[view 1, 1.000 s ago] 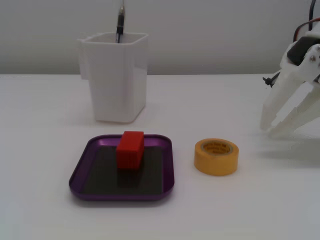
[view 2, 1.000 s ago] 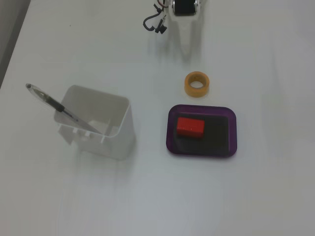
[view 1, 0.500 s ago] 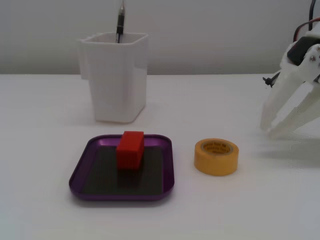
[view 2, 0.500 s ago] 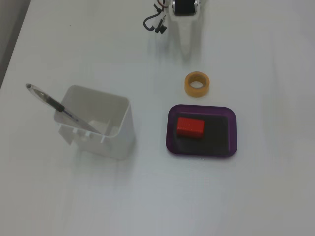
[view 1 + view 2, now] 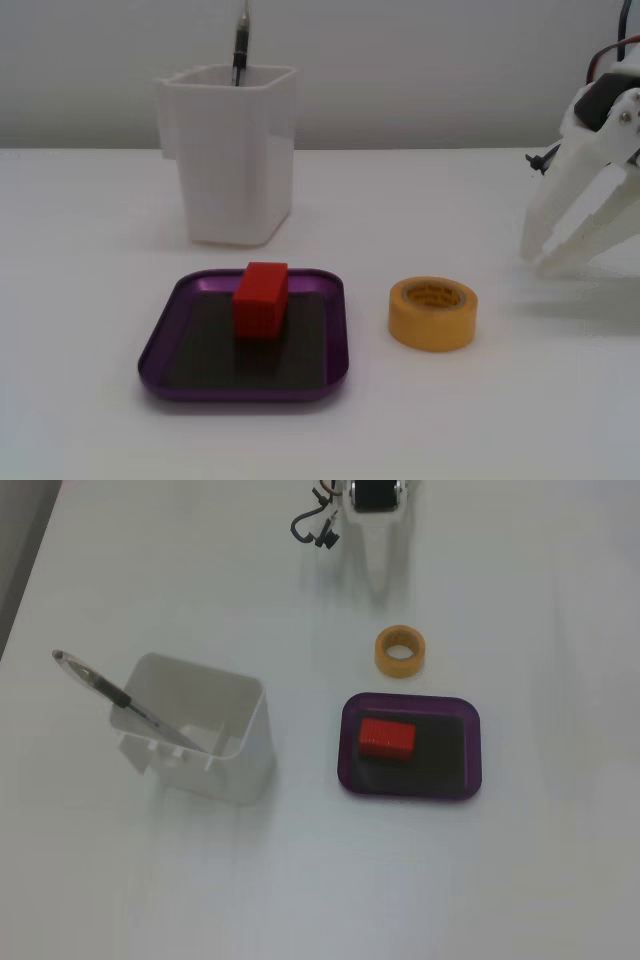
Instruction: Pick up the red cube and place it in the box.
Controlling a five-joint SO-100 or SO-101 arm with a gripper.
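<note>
The red cube (image 5: 261, 298) (image 5: 387, 738) lies inside the box (image 5: 158, 345) (image 5: 476, 750), a shallow purple tray with a dark bottom, toward its left half in the top-down fixed view. My white gripper (image 5: 537, 258) (image 5: 378, 580) rests at the table's far edge, well away from the tray, beyond the yellow tape roll. Its fingertips point down at the table and nearly meet; it looks shut with nothing held.
A yellow tape roll (image 5: 433, 330) (image 5: 383, 652) sits between the gripper and the tray. A tall white square cup (image 5: 235, 160) (image 5: 240, 760) holding a pen (image 5: 240, 45) (image 5: 110, 690) stands behind the tray in the front fixed view.
</note>
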